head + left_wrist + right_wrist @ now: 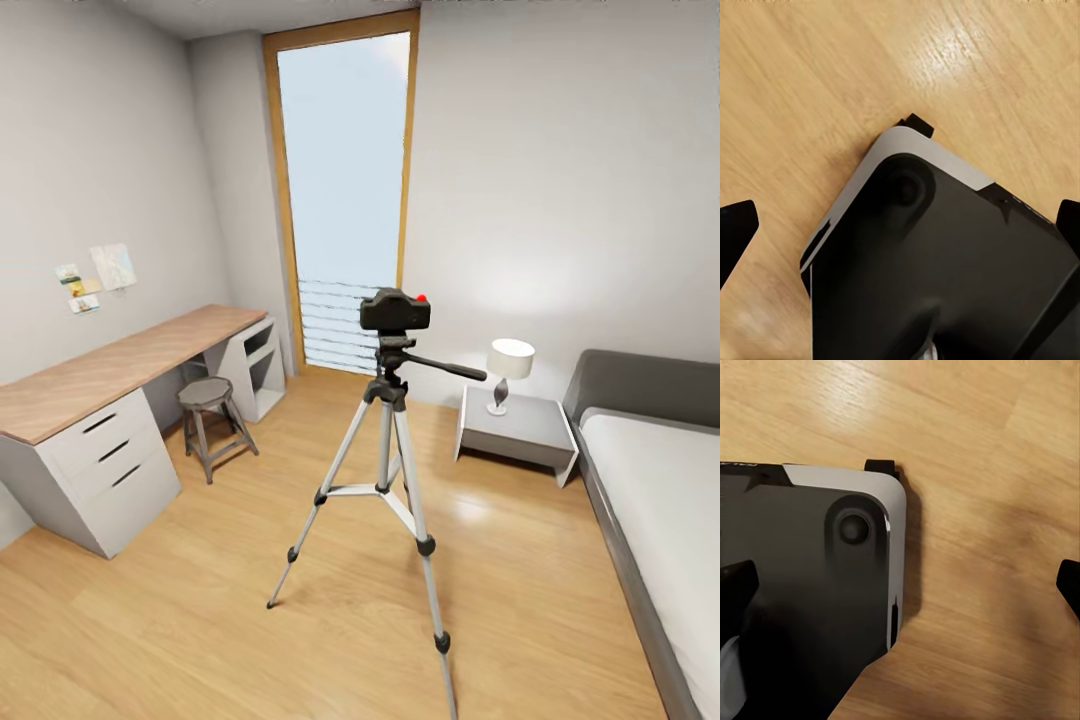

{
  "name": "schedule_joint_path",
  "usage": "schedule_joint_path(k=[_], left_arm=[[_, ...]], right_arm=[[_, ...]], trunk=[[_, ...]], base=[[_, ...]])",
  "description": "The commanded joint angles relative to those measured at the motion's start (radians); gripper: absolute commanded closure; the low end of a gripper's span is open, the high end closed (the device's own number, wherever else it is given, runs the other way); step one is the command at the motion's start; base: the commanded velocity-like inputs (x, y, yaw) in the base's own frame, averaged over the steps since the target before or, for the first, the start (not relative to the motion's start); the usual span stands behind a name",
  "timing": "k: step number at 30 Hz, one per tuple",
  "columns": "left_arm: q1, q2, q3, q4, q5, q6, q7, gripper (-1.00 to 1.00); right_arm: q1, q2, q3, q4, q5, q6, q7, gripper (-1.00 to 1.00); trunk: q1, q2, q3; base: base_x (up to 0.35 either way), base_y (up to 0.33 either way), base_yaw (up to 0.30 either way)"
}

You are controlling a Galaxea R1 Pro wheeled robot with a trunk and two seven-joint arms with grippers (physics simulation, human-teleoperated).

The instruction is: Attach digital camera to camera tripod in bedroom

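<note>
The digital camera [395,310], matte black with a red button on top, sits on the head of the camera tripod [385,470]. The tripod stands on the wood floor in the middle of the bedroom, silver legs spread, its pan handle pointing right. In the left wrist view my left gripper [900,229] is open, with dark fingertips [735,232] at both edges and nothing between them. My right gripper [904,585] is open in the same way. Both wrist views look down on the plank floor and the robot's own black and grey base [945,255].
A wood-topped desk [120,365] with drawers runs along the left wall, a round grey stool [210,400] beside it. Behind the tripod is a tall window [345,190]. A white nightstand [520,430] with a lamp [508,370] and a grey bed [650,500] stand at right.
</note>
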Motion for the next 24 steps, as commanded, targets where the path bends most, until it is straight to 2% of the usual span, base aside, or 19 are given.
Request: schedule_joint_path(k=[1,24], left_arm=[[-0.001,0.0,-0.008,-0.001,0.007,0.002,0.004,-1.0],[-0.001,0.0,-0.008,-0.001,0.007,0.002,0.004,-1.0]], right_arm=[[-0.001,0.0,-0.009,0.002,0.01,0.0,0.002,-1.0],[-0.001,-0.002,-0.009,0.002,0.01,0.007,0.0,-1.0]], trunk=[[0.001,-0.002,0.0],[0.001,-0.002,0.037]], base=[[0.0,0.0,0.0],[0.0,0.0,0.0]])
